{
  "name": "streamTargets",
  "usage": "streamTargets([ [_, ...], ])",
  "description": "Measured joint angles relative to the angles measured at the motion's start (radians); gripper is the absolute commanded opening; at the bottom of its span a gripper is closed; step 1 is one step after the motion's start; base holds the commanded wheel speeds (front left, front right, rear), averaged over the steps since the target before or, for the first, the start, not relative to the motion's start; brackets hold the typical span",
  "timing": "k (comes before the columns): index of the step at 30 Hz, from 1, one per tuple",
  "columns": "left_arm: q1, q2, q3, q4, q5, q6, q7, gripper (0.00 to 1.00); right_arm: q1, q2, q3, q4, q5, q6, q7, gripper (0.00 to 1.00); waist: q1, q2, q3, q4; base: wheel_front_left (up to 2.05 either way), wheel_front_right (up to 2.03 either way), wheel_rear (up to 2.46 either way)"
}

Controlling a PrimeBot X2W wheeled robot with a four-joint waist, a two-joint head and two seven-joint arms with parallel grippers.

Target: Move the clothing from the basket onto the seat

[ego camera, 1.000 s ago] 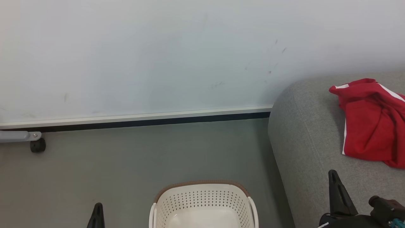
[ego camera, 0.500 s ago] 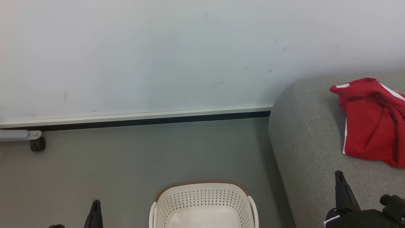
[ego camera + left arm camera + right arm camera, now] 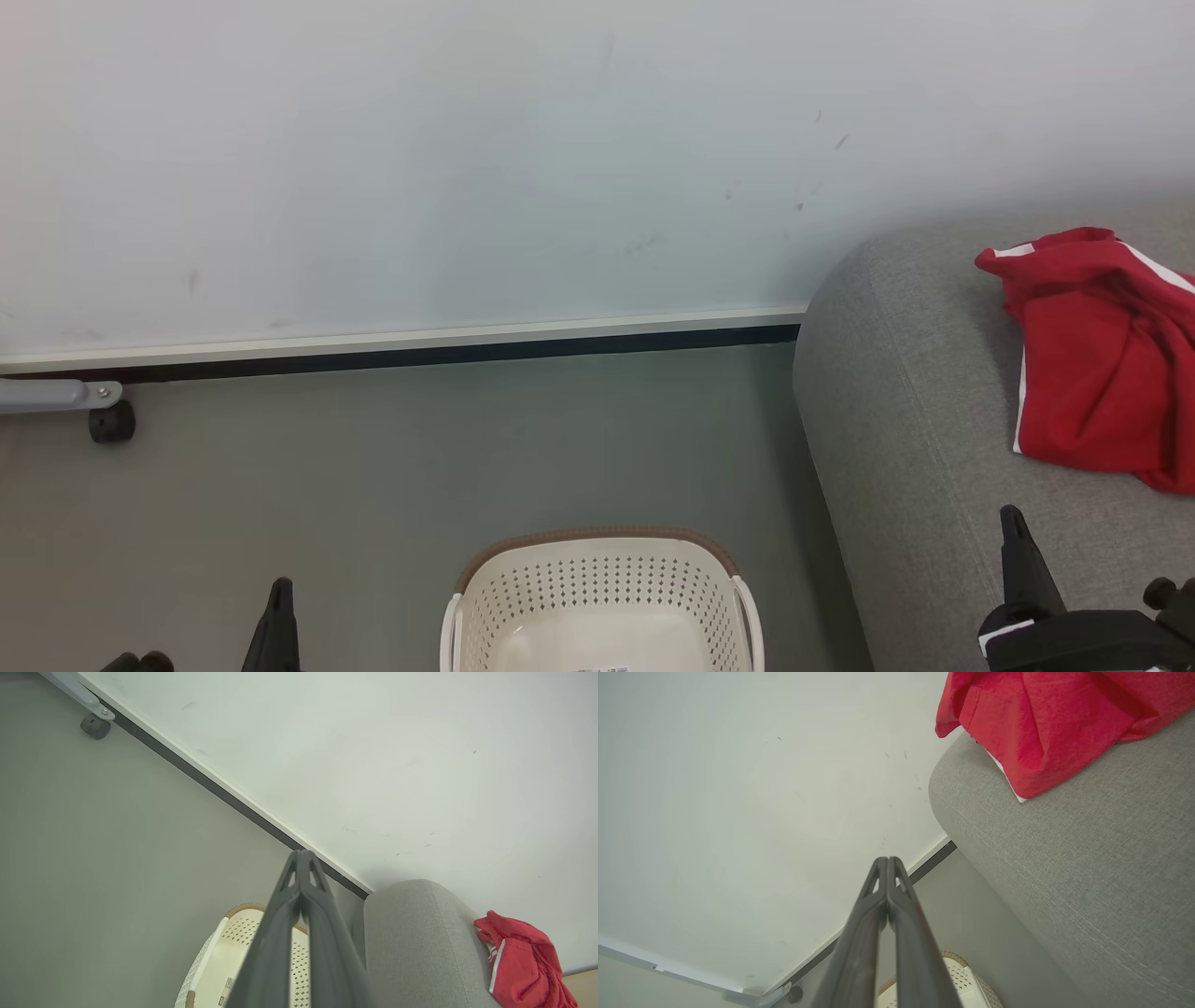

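Observation:
Red clothing (image 3: 1102,364) with white stripes lies crumpled on the grey seat (image 3: 915,420) at the right. The same clothing (image 3: 523,966) (image 3: 1041,723) shows in both wrist views, resting on the seat (image 3: 416,947) (image 3: 1087,868). The cream basket (image 3: 602,597) stands on the floor at bottom centre, and what shows of its inside holds no fabric. My left gripper (image 3: 278,597) is shut, low at the left of the basket (image 3: 205,970). My right gripper (image 3: 1013,523) is shut, low over the seat's front. Both hold nothing, as the left gripper (image 3: 302,855) and right gripper (image 3: 887,861) show.
A pale wall with a dark skirting strip (image 3: 420,355) runs behind the grey floor (image 3: 373,467). A grey bar with a black caster (image 3: 110,425) sits by the wall at the far left. The basket's rim (image 3: 957,959) peeks in the right wrist view.
My right gripper has shifted slightly right and a little lower. The left gripper shifted slightly left. The camera tilted a touch; clothing and basket lie as before.

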Motion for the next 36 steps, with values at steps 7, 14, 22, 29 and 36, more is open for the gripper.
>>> streamTargets([
  [7,-0.020,-0.007,0.019,0.016,-0.107,-0.017,0.028,0.00,-0.004,0.011,-0.028,0.018,0.100,0.015,0.027,0.00,0.0000,0.0000,0.002,0.001,0.00,0.00,0.00],
  [14,-0.039,-0.013,0.035,0.030,-0.189,-0.036,0.056,0.00,-0.022,0.017,-0.053,0.035,0.194,0.030,0.053,0.00,0.0001,0.0000,0.005,0.001,0.00,0.00,0.00],
  [22,-0.060,-0.021,0.055,0.044,-0.296,-0.054,0.082,0.00,-0.027,0.029,-0.081,0.054,0.296,0.047,0.080,0.00,0.0000,0.0000,0.007,0.002,0.00,0.00,0.00],
  [29,-0.079,-0.027,0.068,0.059,-0.367,-0.071,0.106,0.00,-0.042,0.035,-0.101,0.069,0.376,0.063,0.099,0.00,0.0000,0.0000,0.009,0.002,0.00,0.00,0.00],
  [36,-0.097,-0.035,0.085,0.071,-0.459,-0.088,0.130,0.00,-0.046,0.044,-0.125,0.087,0.464,0.076,0.125,0.00,0.0000,0.0000,0.011,0.003,0.00,0.00,0.00],
])
